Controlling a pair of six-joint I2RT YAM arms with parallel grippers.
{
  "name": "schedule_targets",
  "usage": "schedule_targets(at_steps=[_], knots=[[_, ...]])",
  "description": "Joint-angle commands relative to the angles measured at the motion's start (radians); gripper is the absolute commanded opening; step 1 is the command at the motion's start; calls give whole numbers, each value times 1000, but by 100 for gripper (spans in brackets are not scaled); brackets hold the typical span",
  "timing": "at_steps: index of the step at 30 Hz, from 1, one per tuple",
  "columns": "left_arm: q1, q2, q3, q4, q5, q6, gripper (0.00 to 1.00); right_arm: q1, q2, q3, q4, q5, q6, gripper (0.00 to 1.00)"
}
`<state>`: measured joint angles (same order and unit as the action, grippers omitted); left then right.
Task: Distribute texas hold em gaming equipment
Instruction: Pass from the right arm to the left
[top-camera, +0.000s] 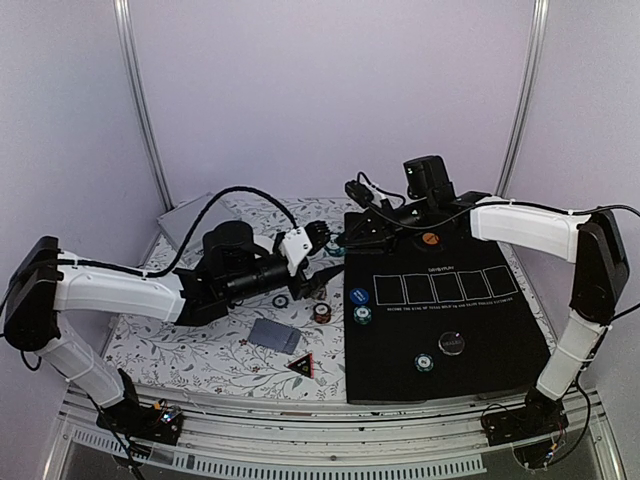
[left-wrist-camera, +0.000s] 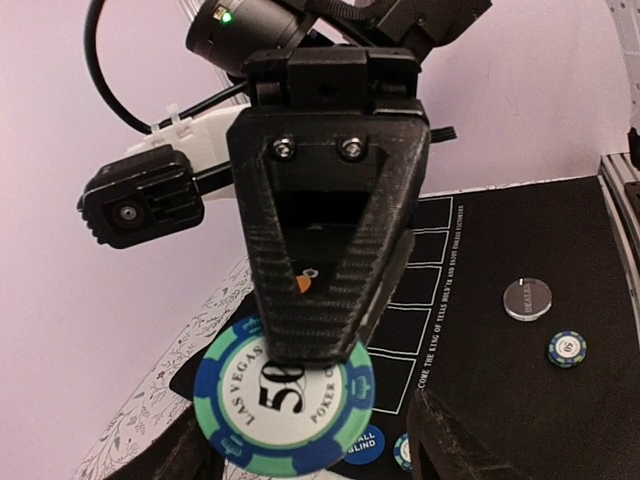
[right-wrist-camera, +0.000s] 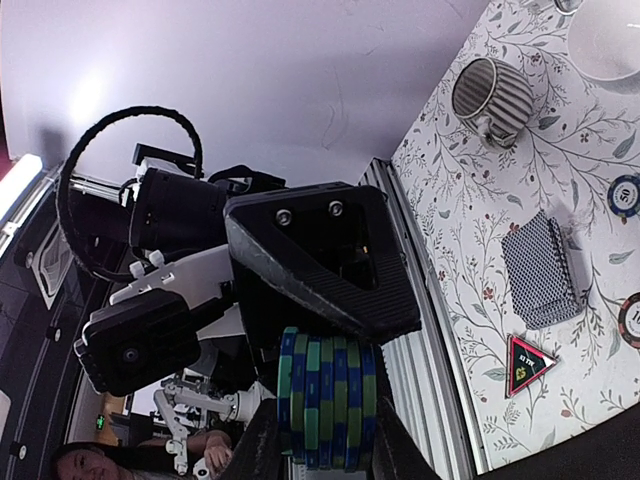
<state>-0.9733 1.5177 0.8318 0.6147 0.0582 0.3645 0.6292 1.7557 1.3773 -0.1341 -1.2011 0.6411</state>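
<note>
Seemingly a handover: right gripper (right-wrist-camera: 325, 445) pinches the green chip stack (right-wrist-camera: 328, 395); left gripper (left-wrist-camera: 310, 445) straddles it, grip unclear; next, it should close squarely.

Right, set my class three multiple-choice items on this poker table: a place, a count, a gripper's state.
1. Where is the orange chip? A) on the floral cloth B) on the black mat, beyond the row of card boxes C) in the striped mug
2. How many card boxes are printed in that row? A) three B) five C) seven
3. What is the right gripper doing? A) open, empty B) shut on the deck of cards C) shut on a stack of green-and-blue chips
Answers: 1 B, it lies on the mat past the boxes. 2 B, five outlines stand side by side. 3 C, chip edges show between its fingers.
</note>
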Motion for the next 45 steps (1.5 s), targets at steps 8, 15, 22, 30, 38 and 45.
schedule_targets(at_steps=[8, 15, 22, 30, 38, 45], knots=[[-15, 30, 65, 35, -34, -1, 54, 8, -44, -24, 72, 10, 33, 2], [-15, 39, 80, 9, -17, -5, 25, 7, -42, -29, 76, 6, 34, 2], [-15, 47, 122, -79, -30, -6, 0, 7, -34, -30, 77, 8, 32, 3], [-16, 71, 206, -275, -73, -38, 0, 0, -22, -32, 63, 35, 21, 31], [-14, 70, 205, -300, -78, -40, 0, -15, -19, -34, 48, 40, 8, 45], [-14, 73, 214, -324, -64, -38, 0, -39, -22, -37, 6, 61, -17, 61]])
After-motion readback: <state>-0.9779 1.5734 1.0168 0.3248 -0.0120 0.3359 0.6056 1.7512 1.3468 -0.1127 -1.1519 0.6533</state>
